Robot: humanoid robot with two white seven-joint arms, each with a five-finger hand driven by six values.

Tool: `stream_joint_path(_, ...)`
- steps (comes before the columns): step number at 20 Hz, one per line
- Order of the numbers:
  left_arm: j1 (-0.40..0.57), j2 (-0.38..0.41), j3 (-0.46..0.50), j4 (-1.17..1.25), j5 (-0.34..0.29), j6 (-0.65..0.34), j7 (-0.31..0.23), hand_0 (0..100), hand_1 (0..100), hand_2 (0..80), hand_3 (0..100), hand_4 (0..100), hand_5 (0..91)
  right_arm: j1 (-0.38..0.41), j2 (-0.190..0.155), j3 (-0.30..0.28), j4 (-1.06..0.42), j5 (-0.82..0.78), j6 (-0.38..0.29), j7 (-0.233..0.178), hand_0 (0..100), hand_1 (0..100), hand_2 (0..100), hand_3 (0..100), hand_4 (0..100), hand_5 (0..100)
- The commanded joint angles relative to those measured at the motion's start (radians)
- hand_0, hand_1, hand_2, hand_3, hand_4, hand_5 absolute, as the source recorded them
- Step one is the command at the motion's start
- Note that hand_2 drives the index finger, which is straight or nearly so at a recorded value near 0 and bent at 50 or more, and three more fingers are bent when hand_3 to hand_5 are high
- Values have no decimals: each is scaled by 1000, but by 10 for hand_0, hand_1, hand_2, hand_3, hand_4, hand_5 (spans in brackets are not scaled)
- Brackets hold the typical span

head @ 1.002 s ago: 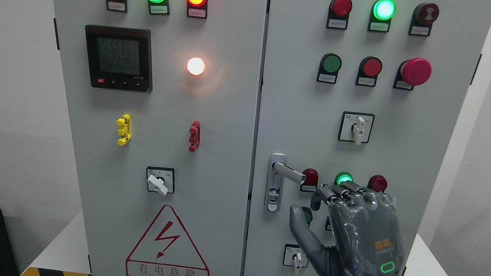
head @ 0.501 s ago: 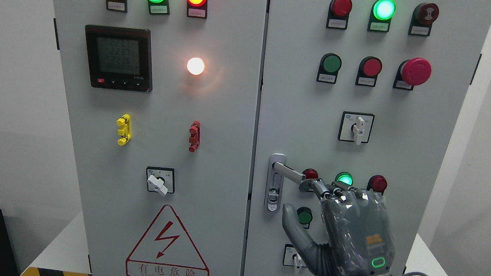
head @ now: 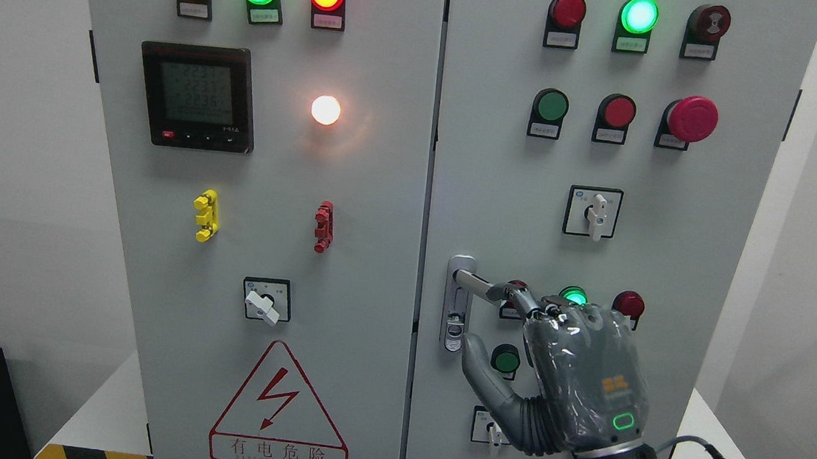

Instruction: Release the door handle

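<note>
Handle (head: 481,285) tip hidden (by hand (head: 573,381)).

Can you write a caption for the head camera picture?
Grey robot right hand reaches the silver door handle on a grey control cabinet.

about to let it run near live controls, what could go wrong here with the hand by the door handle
1. The right hand has fingers on the tip of the door handle; they could snag on withdrawal and tug the door.
2. The knuckles hover over the lit green button and red button; sideways drift might press one.
3. The thumb sits beside the green pushbutton.
</note>
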Motion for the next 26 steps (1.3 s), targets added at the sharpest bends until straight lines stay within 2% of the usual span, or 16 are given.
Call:
stream_joint_path(1, 0, 0, -25, 0, 0, -1, 1, 120, 389, 0, 0, 0, 0, -48, -89, 35, -1, -62, -5, -6, 515, 149, 375, 1000, 949, 998)
stream_joint_path(5, 0, 0, -25, 0, 0, 1, 1, 120, 389, 0, 0, 0, 0, -69, -155, 38, -1, -136, -16, -32, 513, 149, 375, 1000, 956, 1000)
stream_joint_path(8, 0, 0, -25, 0, 0, -1, 1, 120, 389, 0, 0, 0, 0, -86, -165, 41, -1, -146, -51, -37, 515, 143, 378, 1000, 959, 1000)
stream_joint_path(10, 0, 0, -25, 0, 0, 1, 1, 120, 389, 0, 0, 0, 0, -112, -188, 68, -1, -198, -71, -38, 523, 130, 398, 1000, 972, 1000)
stream_joint_path(13, 0, 0, -25, 0, 0, 1, 1, 120, 389, 0, 0, 0, 0, -187, -237, 136, -1, -298, -75, -101, 538, 98, 408, 1000, 979, 1000)
stream_joint_path(15, 0, 0, -25, 0, 0, -1, 1, 120, 389, 0, 0, 0, 0, -230, -242, 171, -1, -337, -71, -126, 536, 95, 412, 1000, 978, 1000)
stream_joint_path(19, 0, 0, -25, 0, 0, 1, 1, 120, 389, 0, 0, 0, 0, -273, -264, 209, -1, -408, -69, -133, 529, 98, 425, 1000, 978, 1000)
stream_joint_path(22, 0, 0, -25, 0, 1, -1, 1, 120, 389, 0, 0, 0, 0, -295, -264, 232, -1, -462, -71, -152, 526, 98, 426, 1000, 979, 1000)
stream_joint_path(26, 0, 0, -25, 0, 0, -1, 1, 120, 389, 0, 0, 0, 0, -312, -268, 246, -1, -467, -66, -146, 525, 96, 437, 1000, 978, 1000)
